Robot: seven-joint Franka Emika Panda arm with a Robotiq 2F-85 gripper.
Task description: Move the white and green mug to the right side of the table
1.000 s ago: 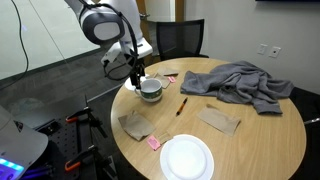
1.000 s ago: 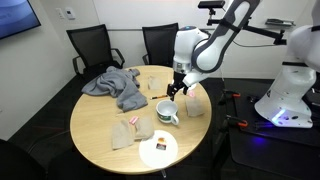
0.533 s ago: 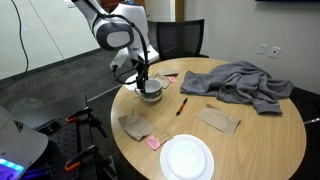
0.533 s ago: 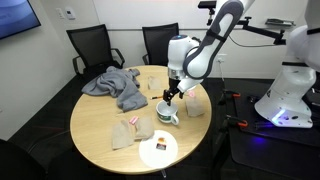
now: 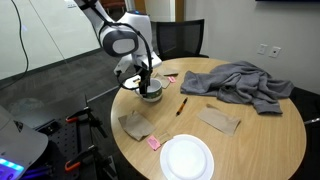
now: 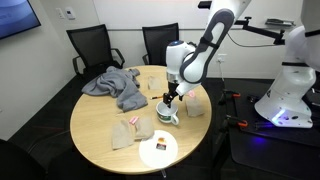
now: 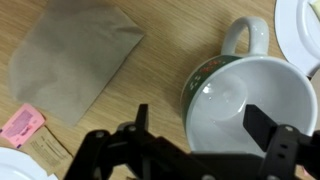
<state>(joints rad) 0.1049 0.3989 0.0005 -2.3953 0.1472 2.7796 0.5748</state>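
Observation:
The white and green mug (image 5: pixel 152 92) stands upright on the round wooden table (image 5: pixel 262 140), near its edge. It also shows in an exterior view (image 6: pixel 165 114). In the wrist view the mug (image 7: pixel 250 95) fills the right half, with its handle pointing up and the green band on its left wall. My gripper (image 7: pixel 200 125) is open and low over the mug. One finger is outside the mug's left wall and the other is over its white inside. The gripper shows just above the mug in both exterior views (image 5: pixel 147 82) (image 6: pixel 169 97).
A grey cloth (image 5: pixel 236 82) lies at the far side. A large white plate (image 5: pixel 187 157) sits at the near edge. Brown napkins (image 5: pixel 135 125) (image 5: pixel 218 120), an orange pen (image 5: pixel 182 105) and a pink packet (image 5: pixel 154 143) lie around. Black chairs (image 6: pixel 90 45) stand behind the table.
The arm has come down and the open gripper is now just above the mug's rim. The mug has not moved.

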